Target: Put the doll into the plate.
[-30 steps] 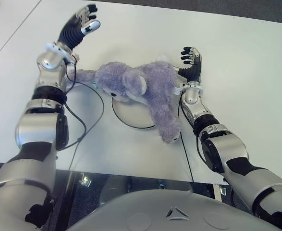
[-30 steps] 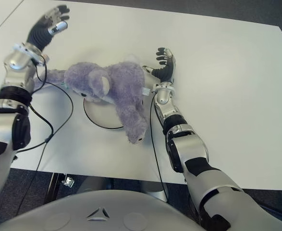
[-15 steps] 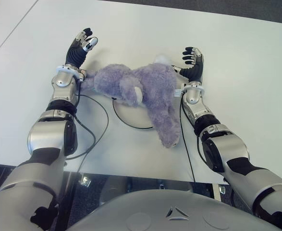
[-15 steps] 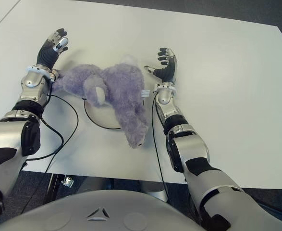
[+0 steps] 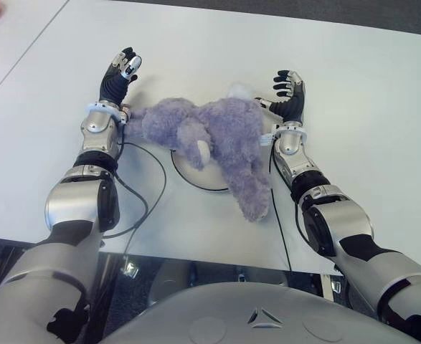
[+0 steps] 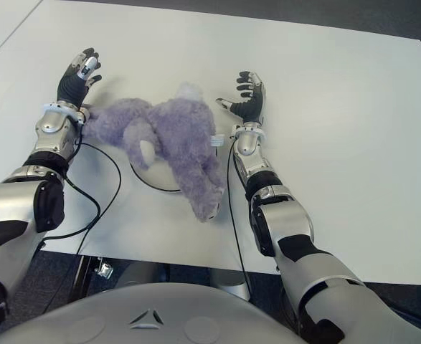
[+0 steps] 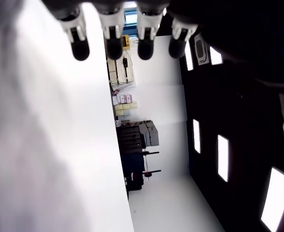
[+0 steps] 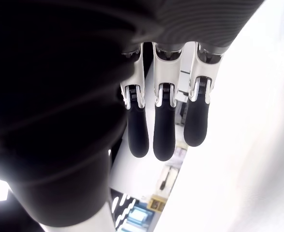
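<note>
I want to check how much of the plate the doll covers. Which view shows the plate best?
The left eye view: the plate's near rim shows as an arc below the doll. The right eye view shows the same rim, no better. The wrist views show only fingers, white table and room background, no plate.

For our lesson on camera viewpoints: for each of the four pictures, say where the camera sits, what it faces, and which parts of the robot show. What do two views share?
Left eye view: on the head, facing down at the white table; both arms, left hand, right hand.
Right eye view: beside it, same scene: purple doll lying over the plate.
Left wrist view: on that wrist; straight fingers, table, a room beyond.
Right wrist view: on that wrist; straight fingers.
</note>
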You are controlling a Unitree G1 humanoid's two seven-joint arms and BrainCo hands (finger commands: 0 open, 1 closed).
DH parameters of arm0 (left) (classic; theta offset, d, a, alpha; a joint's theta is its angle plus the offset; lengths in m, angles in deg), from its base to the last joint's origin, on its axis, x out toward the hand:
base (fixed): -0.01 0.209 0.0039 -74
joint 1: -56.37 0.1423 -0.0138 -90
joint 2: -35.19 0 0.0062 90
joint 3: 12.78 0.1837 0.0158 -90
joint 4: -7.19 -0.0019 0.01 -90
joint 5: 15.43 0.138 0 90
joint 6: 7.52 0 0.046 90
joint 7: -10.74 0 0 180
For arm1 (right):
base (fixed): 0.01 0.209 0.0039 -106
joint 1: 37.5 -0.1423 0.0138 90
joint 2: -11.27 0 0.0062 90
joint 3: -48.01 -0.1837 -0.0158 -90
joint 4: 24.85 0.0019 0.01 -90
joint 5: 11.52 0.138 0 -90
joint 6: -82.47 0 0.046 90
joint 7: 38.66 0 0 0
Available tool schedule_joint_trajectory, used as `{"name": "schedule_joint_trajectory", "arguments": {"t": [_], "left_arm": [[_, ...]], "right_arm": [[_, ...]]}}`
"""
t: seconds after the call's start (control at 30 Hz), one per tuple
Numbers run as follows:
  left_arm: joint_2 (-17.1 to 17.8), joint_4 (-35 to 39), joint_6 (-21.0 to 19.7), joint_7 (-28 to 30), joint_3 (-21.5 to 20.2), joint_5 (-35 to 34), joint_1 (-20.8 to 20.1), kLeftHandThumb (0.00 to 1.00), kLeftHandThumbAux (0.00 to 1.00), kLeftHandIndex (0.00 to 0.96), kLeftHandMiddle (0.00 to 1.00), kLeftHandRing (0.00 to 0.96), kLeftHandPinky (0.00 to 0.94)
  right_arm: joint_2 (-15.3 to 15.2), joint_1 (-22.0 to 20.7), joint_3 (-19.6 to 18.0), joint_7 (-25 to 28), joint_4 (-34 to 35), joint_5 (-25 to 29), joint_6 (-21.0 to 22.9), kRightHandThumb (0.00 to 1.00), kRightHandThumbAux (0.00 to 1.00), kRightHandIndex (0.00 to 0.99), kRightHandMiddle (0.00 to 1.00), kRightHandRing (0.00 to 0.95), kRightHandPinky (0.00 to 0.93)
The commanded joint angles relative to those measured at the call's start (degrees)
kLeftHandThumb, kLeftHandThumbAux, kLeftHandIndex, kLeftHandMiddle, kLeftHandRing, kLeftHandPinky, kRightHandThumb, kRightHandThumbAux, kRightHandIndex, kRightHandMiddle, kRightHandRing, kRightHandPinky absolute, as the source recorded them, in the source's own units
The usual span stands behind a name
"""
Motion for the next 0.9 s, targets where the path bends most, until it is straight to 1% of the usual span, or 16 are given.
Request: {"name": "schedule_joint_trajectory", "arguments": {"t": [0.03, 0.33, 0.63, 0.77, 0.9], "left_arm": [[-4.6, -3.4, -3.3, -3.2, -2.3, -1.6, 6.4, 0.000, 0.383, 0.000, 0.000, 0.000, 0.000], [-5.6, -3.4, -2.9, -3.6, -2.5, -1.2, 7.6, 0.000, 0.392, 0.000, 0.000, 0.000, 0.000], [-9.0, -2.5, 2.5, -3.8, -1.8, -0.3, 11.5, 0.000, 0.400, 0.000, 0.000, 0.000, 0.000], [-11.3, -2.3, 6.6, -3.4, -1.1, 0.2, 15.0, 0.000, 0.409, 0.000, 0.000, 0.000, 0.000], [-12.5, -2.1, 9.2, -3.4, -0.4, 0.7, 16.5, 0.000, 0.414, 0.000, 0.000, 0.000, 0.000]], "right_arm": [[4.1, 22.9, -0.2, 1.3, -10.9, 0.3, -0.5, 0.000, 0.998, 0.288, 0.366, 0.388, 0.388], [4.1, 23.1, -0.4, 1.3, -10.8, 0.0, -0.7, 0.000, 0.997, 0.283, 0.363, 0.386, 0.391], [4.1, 23.2, -0.6, 1.1, -10.9, 0.1, -0.5, 0.000, 0.987, 0.286, 0.366, 0.385, 0.384], [4.1, 23.1, -0.6, 1.5, -10.8, 0.0, -0.3, 0.000, 0.993, 0.283, 0.362, 0.380, 0.374], [4.0, 23.2, -0.5, 1.4, -10.8, 0.0, -0.5, 0.001, 0.997, 0.281, 0.359, 0.375, 0.365]]}}
